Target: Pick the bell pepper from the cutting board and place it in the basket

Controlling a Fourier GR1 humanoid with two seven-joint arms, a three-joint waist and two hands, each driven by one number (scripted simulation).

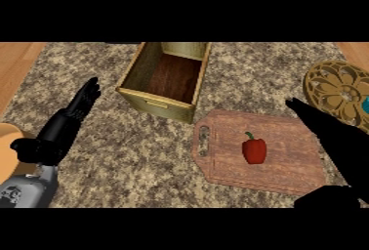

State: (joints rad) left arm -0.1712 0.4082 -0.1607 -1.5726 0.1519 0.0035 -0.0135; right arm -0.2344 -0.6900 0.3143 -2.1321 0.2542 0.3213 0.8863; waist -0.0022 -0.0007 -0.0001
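A red bell pepper [254, 150] with a green stem lies near the middle of the wooden cutting board [288, 168]. Behind and to the left of the board stands the basket [149, 100], a pale wooden box with a dark brown floor, nothing inside it. My right hand [328, 134] is at the right, over the board's right edge, fingers straight and pointing up-left, to the right of the pepper and not touching it. My left hand [72, 114] rests at the left, fingers straight and pointing up, left of the basket.
A round carved wooden trivet [331, 90] lies at the right edge with something teal on it. An orange rounded object [10, 141] shows at the left edge. The counter is speckled stone [144, 161] with wood strips at both sides.
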